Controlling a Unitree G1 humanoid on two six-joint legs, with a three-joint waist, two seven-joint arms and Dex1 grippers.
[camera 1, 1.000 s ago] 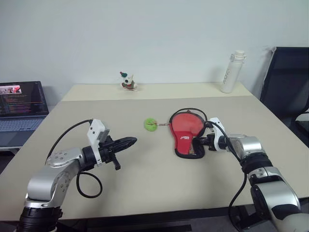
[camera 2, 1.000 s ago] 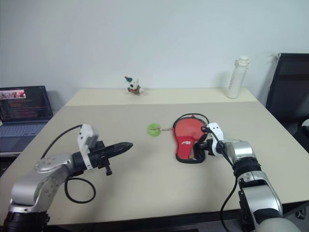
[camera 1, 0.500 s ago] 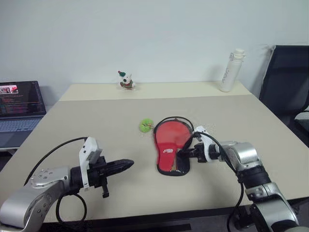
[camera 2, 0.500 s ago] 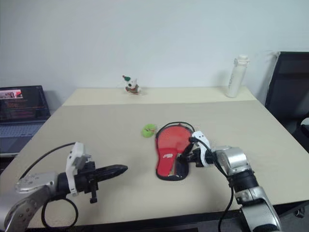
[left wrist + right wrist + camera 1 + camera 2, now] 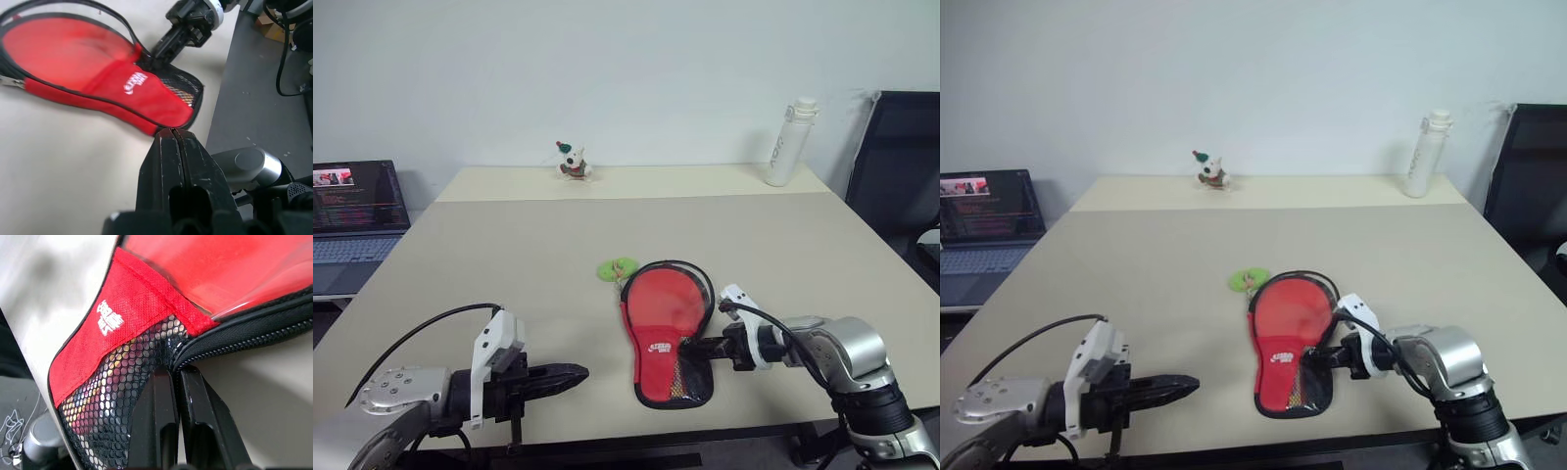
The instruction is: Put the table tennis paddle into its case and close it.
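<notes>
We seem to be in an office: beige tabletop (image 5: 509,255), open laptop (image 5: 357,211), black swivel chair (image 5: 901,157), plain white wall (image 5: 607,69).

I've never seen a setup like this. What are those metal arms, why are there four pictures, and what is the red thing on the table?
It is a humanoid robot with two arms. Two pictures come from its head, looking down over a beige table; two from cameras on its wrists. The red thing is a table tennis paddle lying inside its red and black case, which is still partly unzipped. The right gripper is shut on the case's edge near the zip, seen up close in its wrist picture. The left gripper is shut and holds nothing. Also on the table: a small green charm, a toy figure and a white bottle. A laptop stands to the left.
</notes>
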